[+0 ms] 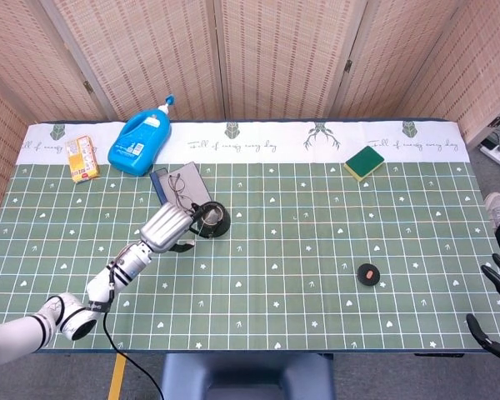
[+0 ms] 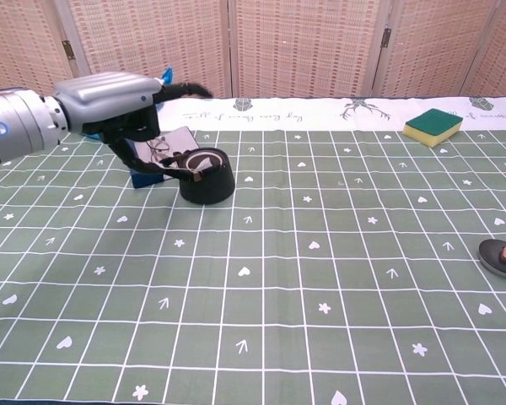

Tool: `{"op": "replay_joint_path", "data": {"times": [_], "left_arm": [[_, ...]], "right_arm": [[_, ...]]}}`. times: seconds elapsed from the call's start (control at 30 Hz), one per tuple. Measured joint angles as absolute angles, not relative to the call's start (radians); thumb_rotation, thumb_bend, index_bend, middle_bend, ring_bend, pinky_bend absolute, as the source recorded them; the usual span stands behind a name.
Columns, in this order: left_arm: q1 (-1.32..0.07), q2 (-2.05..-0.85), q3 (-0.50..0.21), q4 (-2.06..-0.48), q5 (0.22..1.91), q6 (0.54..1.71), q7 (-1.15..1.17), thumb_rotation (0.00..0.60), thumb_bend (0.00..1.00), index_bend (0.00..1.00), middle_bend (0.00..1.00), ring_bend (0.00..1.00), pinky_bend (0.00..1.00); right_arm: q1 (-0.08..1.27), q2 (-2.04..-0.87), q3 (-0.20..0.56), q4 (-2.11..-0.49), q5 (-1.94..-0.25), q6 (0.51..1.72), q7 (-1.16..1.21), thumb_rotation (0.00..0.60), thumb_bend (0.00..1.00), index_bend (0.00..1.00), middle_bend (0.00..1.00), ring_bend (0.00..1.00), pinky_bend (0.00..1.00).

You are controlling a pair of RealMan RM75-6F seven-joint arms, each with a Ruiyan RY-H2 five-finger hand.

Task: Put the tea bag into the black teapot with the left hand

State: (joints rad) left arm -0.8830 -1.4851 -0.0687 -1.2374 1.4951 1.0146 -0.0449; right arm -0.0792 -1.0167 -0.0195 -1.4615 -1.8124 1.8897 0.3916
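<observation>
The black teapot [image 1: 211, 220] [image 2: 207, 180] stands lidless on the green mat, left of centre. A pale tea bag [image 2: 205, 159] lies inside its opening. My left hand [image 1: 167, 227] [image 2: 110, 98] hovers just left of the teapot, fingers spread and stretched over the pot, holding nothing. Only the dark fingers of my right hand [image 1: 493, 321] show at the lower right edge of the head view, apart and empty.
The teapot's lid [image 1: 367, 274] [image 2: 502, 255] lies at the right. A blue case with glasses [image 1: 175, 182] sits right behind the teapot. Further back are a blue bottle [image 1: 140, 142], a yellow box [image 1: 82, 157] and a green-yellow sponge [image 1: 364, 162] [image 2: 433, 126].
</observation>
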Motion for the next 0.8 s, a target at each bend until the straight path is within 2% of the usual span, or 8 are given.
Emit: {"op": "replay_joint_path", "data": {"times": [0.4,0.63,0.7,0.77,0.8], "left_arm": [[-0.846,-1.397,-0.073,-1.379,1.482,1.028,0.052,0.6,0.27,0.05,1.0,1.0,1.0],[-0.795,-1.29,-0.066,-1.53,1.475,1.07,0.101,0.6,0.27,0.05,1.0,0.99,1.0],[-0.771,-1.249,-0.065,-1.575,1.467,1.092,0.113,0.6,0.27,0.06,0.97,0.94,1.0],[-0.731,-1.197,-0.06,-1.626,1.453,1.126,0.128,0.6,0.27,0.05,0.86,0.8,0.94],[-0.71,-1.174,-0.056,-1.646,1.445,1.143,0.132,0.6,0.27,0.05,0.76,0.72,0.87]], "right_arm": [[-0.079,-1.018,-0.023,-1.465,-1.817,1.891,0.382,0.6,0.42,0.0,0.0,0.0,0.0],[-0.079,-1.019,-0.026,-1.465,-1.822,1.892,0.378,0.6,0.42,0.0,0.0,0.0,0.0],[-0.077,-1.018,-0.027,-1.465,-1.824,1.889,0.377,0.6,0.42,0.0,0.0,0.0,0.0],[-0.074,-1.016,-0.029,-1.465,-1.827,1.883,0.377,0.6,0.42,0.0,0.0,0.0,0.0],[-0.071,-1.015,-0.03,-1.465,-1.828,1.877,0.378,0.6,0.42,0.0,0.0,0.0,0.0]]}}
